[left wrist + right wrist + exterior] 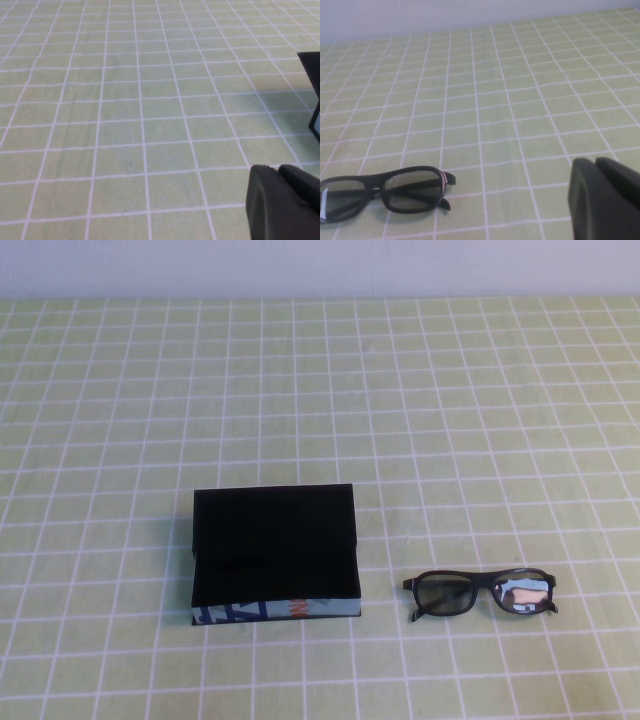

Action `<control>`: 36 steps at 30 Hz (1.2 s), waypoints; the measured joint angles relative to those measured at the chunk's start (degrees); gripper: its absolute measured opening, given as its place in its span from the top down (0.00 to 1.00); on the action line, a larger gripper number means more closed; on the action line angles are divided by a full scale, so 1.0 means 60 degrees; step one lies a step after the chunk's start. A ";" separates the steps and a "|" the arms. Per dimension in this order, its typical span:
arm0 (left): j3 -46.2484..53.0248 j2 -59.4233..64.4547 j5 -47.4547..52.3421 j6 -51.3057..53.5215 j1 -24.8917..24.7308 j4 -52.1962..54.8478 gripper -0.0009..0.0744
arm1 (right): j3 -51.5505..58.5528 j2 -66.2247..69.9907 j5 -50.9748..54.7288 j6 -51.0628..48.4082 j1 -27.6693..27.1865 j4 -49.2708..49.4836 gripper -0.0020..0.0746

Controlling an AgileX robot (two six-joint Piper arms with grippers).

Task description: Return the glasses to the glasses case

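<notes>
We see left gripper [282, 202] only as dark corner in its wrist view; right gripper [605, 197] likewise; neither's opening can be told. Glasses [481, 593] lie folded on green grid cloth [450, 420], ahead of right gripper, holding nothing. Open glasses case [275, 552] near, left of glasses, apart.

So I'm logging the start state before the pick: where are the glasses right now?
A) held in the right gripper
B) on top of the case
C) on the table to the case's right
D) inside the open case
C: the glasses lie folded on the checked cloth, apart from the open glasses case, on its right; neither the left gripper nor the right gripper touches them.
</notes>
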 joint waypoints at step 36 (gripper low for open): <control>0.0000 0.0000 -0.5867 -0.0764 0.0000 0.0015 0.99 | 0.0000 0.0000 -0.4665 0.0017 0.0000 0.1235 1.00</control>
